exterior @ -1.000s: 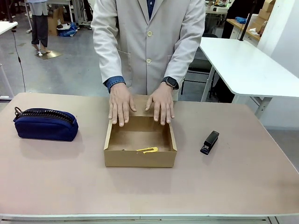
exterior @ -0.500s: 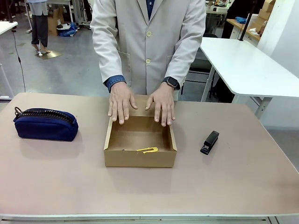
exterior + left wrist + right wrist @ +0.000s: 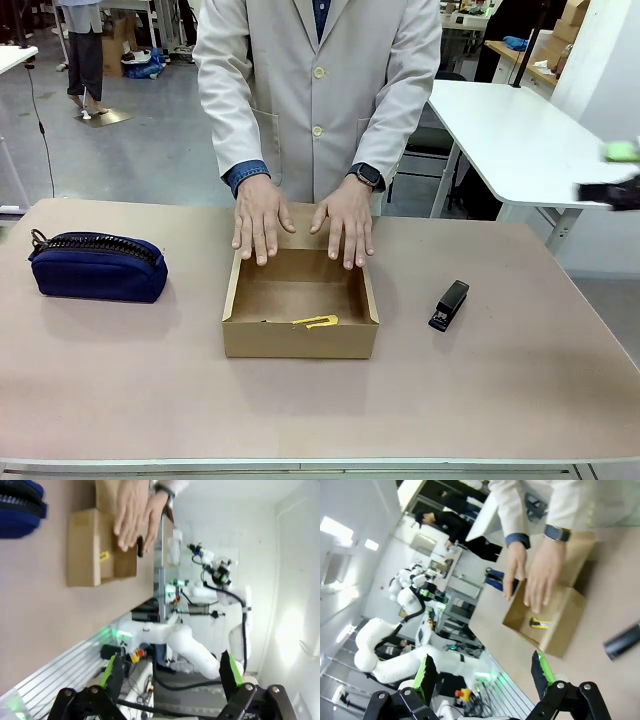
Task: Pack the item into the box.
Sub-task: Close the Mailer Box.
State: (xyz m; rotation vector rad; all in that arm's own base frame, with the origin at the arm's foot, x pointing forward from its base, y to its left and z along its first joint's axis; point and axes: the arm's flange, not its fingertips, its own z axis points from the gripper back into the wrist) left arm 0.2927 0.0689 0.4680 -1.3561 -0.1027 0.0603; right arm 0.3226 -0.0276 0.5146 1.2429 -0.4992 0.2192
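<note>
You are holding both claws released and well away from the work: the left claw (image 3: 171, 675) is hanging with its jaws spread wide and nothing between them, and the right claw (image 3: 484, 676) is gaping just the same, so neither is blocking the way to the box. On the table (image 3: 300, 420) the box (image 3: 300, 342) is sitting open in the middle, and the knife (image 3: 315, 322) is already lying flat inside it, close against the near wall. That suggests the packing itself is done and only the closing is left. The stapler (image 3: 449, 305) is lying to the right of the box and the pouch (image 3: 97, 268) well off to the left, both apart from it and playing no part. At the far rim the person is pressing one hand (image 3: 260, 222) and the other hand (image 3: 345, 228) down on the flap (image 3: 303, 215), probably steadying the box or getting ready to fold the flap over.
</note>
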